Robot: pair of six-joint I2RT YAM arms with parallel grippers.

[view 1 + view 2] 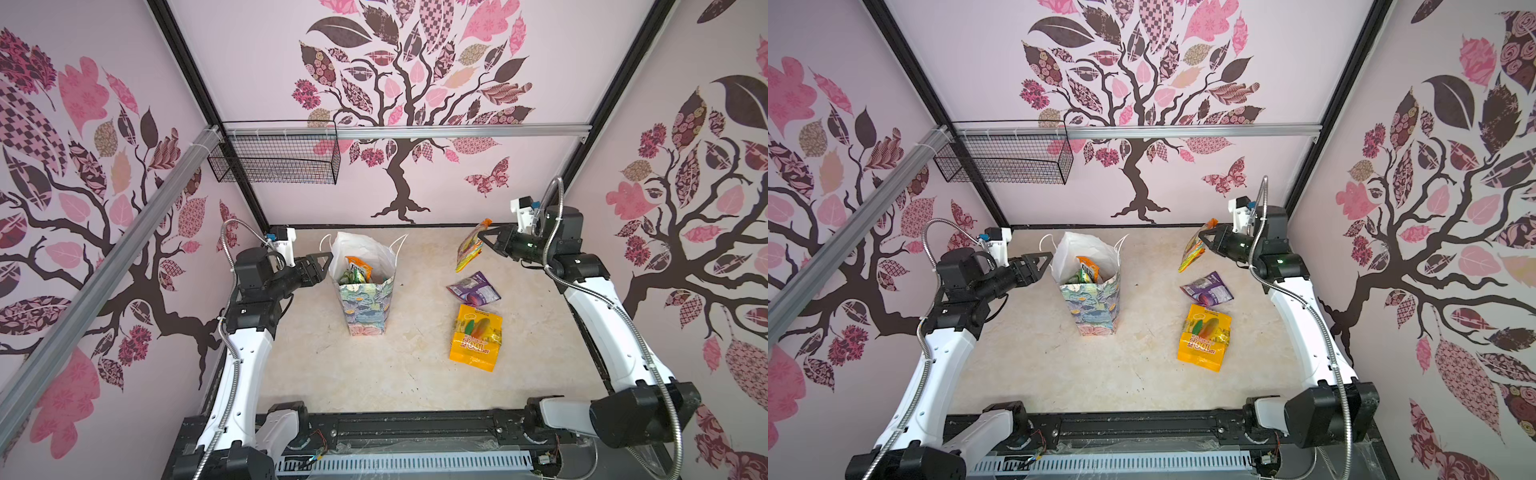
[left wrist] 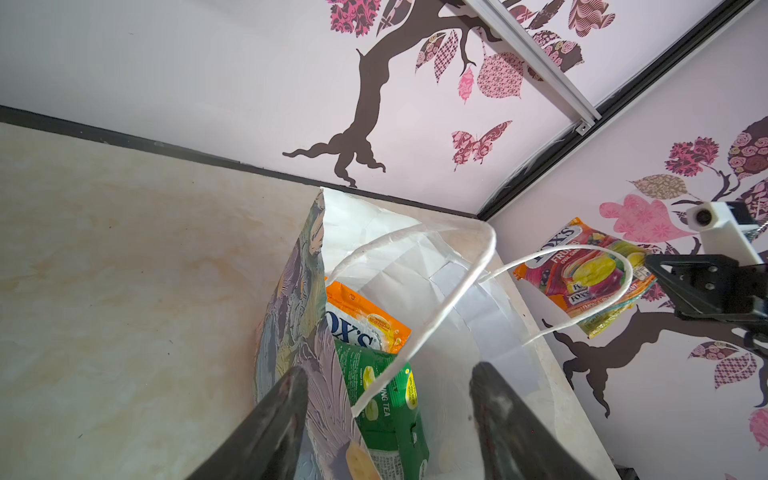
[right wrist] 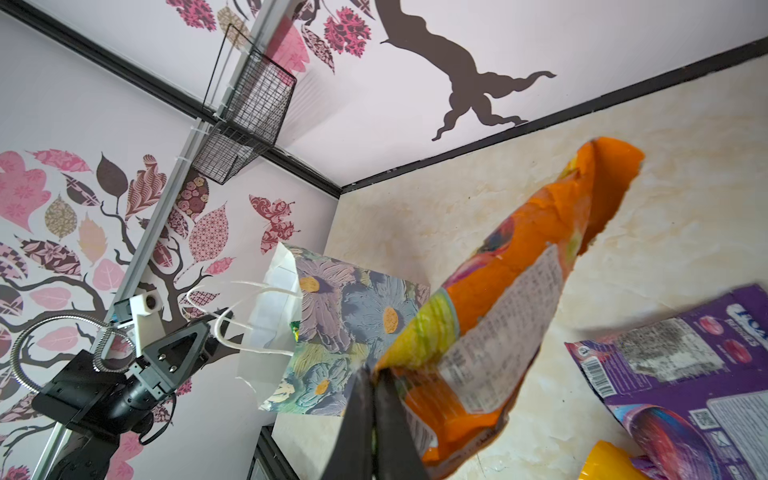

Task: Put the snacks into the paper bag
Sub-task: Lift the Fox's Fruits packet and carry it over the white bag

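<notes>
An orange packet (image 1: 470,249) hangs clamped in the right pincer (image 1: 482,238), with a purple packet (image 1: 473,289) and a yellow packet (image 1: 476,337) lying on the table (image 1: 374,374) below that pincer. The bag (image 1: 365,305) stands upright just ahead of the left pincer (image 1: 328,261), whose jaws are apart at its rim, and more packets (image 1: 356,270) sit inside.

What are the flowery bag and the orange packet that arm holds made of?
The paper bag looks like stiff paper: creased white inside, matte print outside. The orange packet, pinched in the right gripper, seems thin glossy plastic film; it crumples and shines.
</notes>
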